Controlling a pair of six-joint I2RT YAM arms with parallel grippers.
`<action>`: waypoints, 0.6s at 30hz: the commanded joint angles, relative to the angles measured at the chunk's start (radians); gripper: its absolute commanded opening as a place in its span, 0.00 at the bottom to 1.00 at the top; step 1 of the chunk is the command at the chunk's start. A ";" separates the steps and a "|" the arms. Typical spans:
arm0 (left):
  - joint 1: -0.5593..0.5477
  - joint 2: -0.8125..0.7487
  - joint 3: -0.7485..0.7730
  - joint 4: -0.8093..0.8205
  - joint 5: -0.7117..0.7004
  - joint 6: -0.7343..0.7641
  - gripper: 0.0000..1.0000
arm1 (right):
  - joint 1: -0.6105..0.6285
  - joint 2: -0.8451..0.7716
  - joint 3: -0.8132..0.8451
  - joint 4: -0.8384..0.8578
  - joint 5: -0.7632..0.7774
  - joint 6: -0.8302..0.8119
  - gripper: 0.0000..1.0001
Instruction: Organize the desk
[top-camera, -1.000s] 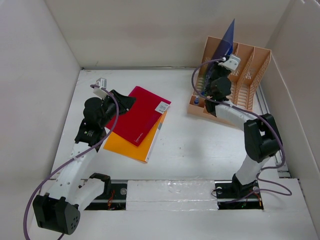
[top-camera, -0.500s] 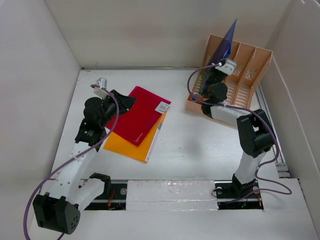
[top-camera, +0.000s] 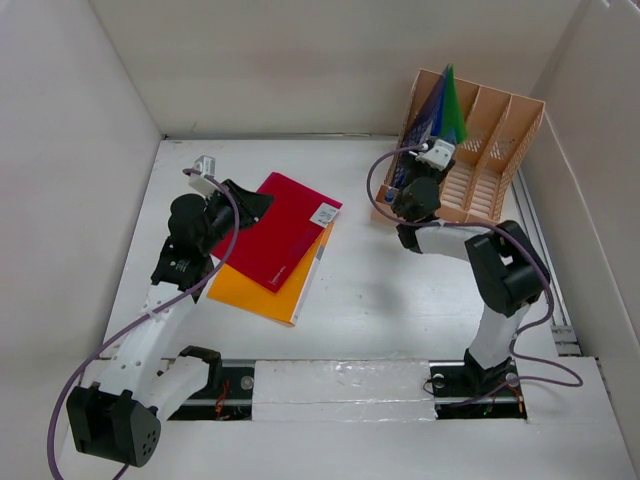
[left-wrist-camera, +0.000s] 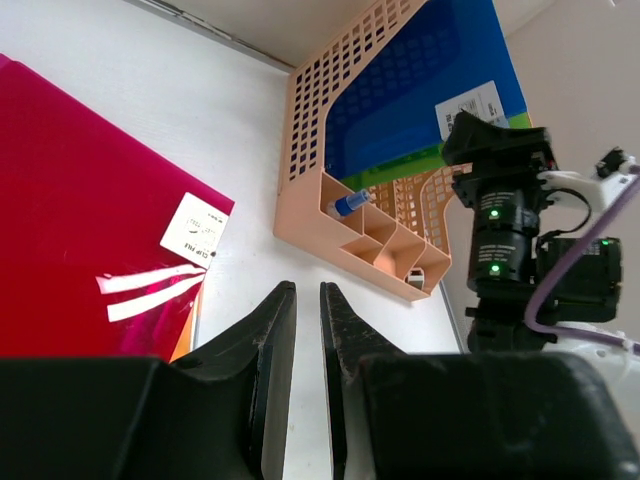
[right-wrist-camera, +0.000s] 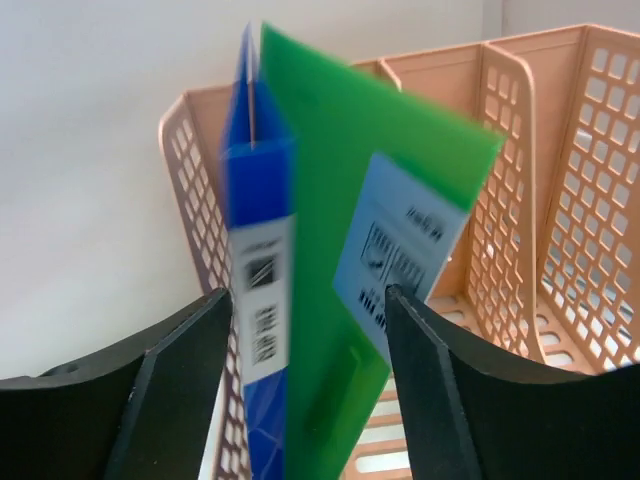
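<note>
At the peach rack (top-camera: 490, 140), the right claw (right-wrist-camera: 305, 295) has just moved mostly down. Now a green folder (top-camera: 452, 105) stands beside the blue folder (top-camera: 428, 112) in the left slot, where only blue showed a moment ago. The claw's fingers are spread wide and hold nothing, so I think that folder is put away.

The left claw (left-wrist-camera: 308, 292) has not moved. Its fingers are pinched almost together on nothing, by the edge of the red book (top-camera: 290, 225).

The white desk (top-camera: 380, 300) lies under it all, with walls on three sides.

I count one rack, two folders in it, and one little blue pen (left-wrist-camera: 350, 203) in its front pocket. Two books still lie flat, the red book on top of the orange book (top-camera: 262, 290).
</note>
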 joint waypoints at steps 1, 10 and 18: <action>0.007 -0.017 -0.006 0.051 0.013 0.002 0.13 | 0.003 -0.109 0.000 -0.075 0.024 0.072 0.69; -0.003 -0.019 -0.006 0.051 0.004 0.004 0.16 | -0.046 -0.485 0.099 -0.834 -0.269 0.499 0.91; -0.003 0.012 0.003 0.040 -0.001 0.004 0.26 | -0.024 -0.671 -0.058 -0.984 -0.497 0.724 0.43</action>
